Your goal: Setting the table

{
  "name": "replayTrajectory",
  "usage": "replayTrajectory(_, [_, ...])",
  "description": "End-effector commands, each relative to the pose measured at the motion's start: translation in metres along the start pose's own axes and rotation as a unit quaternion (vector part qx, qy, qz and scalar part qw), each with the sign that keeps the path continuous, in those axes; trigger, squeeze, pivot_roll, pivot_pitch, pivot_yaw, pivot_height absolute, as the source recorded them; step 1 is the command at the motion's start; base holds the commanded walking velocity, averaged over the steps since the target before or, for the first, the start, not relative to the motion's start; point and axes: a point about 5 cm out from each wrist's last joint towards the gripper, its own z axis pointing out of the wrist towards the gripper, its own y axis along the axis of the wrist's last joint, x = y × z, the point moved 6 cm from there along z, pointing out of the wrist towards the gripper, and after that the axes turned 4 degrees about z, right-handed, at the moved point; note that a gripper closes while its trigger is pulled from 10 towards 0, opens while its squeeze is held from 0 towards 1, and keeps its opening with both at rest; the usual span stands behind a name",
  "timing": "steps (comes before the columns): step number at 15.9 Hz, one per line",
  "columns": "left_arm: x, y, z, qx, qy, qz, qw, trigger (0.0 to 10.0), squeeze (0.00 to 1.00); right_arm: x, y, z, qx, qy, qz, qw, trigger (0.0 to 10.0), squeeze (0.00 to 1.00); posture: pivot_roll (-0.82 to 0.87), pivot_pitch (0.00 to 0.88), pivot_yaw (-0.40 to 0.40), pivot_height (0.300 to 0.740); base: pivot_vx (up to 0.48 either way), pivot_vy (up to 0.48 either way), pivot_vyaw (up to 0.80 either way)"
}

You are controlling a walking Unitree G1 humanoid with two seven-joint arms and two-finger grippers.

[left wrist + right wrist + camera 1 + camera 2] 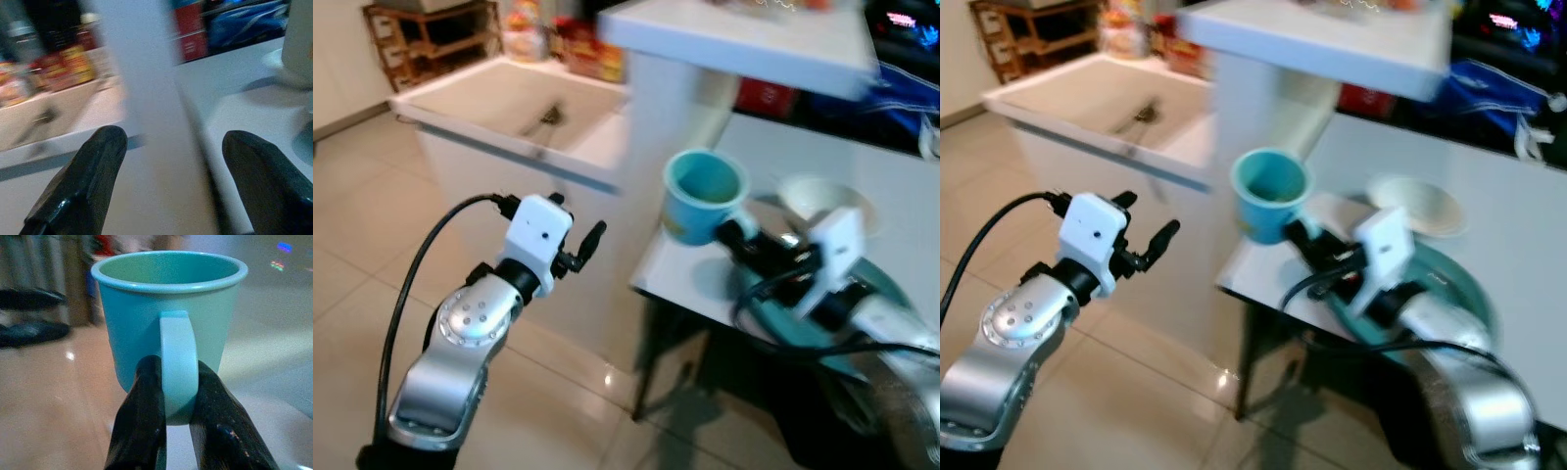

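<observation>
Left eye view shows the right gripper point(736, 233) carrying a teal mug point(703, 196) at the near left corner of the white surface point(901, 186), the mug upright with its mouth up and hanging over the corner's edge rather than resting on it, as far as the blur allows. Behind the right arm on the surface sits a white bowl point(820, 199), and under the arm a teal plate point(886, 284), so the open spot for the mug lies back toward the robot's right, inboard from the edge. The left gripper point(587, 245) hovers over the tiled floor point(352, 225), well apart from the mug, making the right arm the one to place it. Right eye view gives the same layout: mug point(1273, 194) at the corner, bowl point(1417, 206) beyond, plate point(1440, 284) under the right forearm. Left wrist view has the left fingers point(80, 181) spread apart with nothing between them, facing the surface's edge. Right wrist view shows the right fingers point(142, 416) clenched on the mug's handle point(178, 367), one on each side, the handle's long axis vertical and the cup body straight ahead of the fingertips, so lowering should set it down on its base.
</observation>
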Motion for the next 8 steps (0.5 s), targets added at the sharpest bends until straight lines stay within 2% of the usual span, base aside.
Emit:
replayTrajectory(1, [0.0,0.004,0.0,-0.003,-0.004,0.01,1.0,10.0,0.0,-0.01,0.005,-0.005,-0.001,-0.017,-0.013,1.0,10.0,0.0,-0.02,0.0,-0.002,0.74,0.0,-0.48,0.0])
replayTrajectory(4, [0.006,0.005,0.002,-0.005,0.013,0.012,1.0,10.0,0.0,-0.041,0.008,-0.002,-0.009,-0.117,-0.02,0.993,10.0,0.0,-0.02,0.001,-0.004,0.74,0.0,-0.48,0.0])
replayTrajectory(6, [0.012,0.006,0.002,-0.006,0.025,0.014,1.0,10.0,0.0,-0.057,0.008,0.005,-0.023,-0.189,0.005,0.982,10.0,0.0,-0.02,0.0,-0.003,0.74,0.0,-0.48,0.63])
replayTrajectory(8, [0.015,0.006,0.002,-0.005,0.032,0.018,0.999,10.0,0.0,-0.056,0.007,0.014,-0.028,-0.204,0.006,0.979,10.0,0.0,-0.02,0.0,-0.003,0.74,0.0,-0.48,0.8])
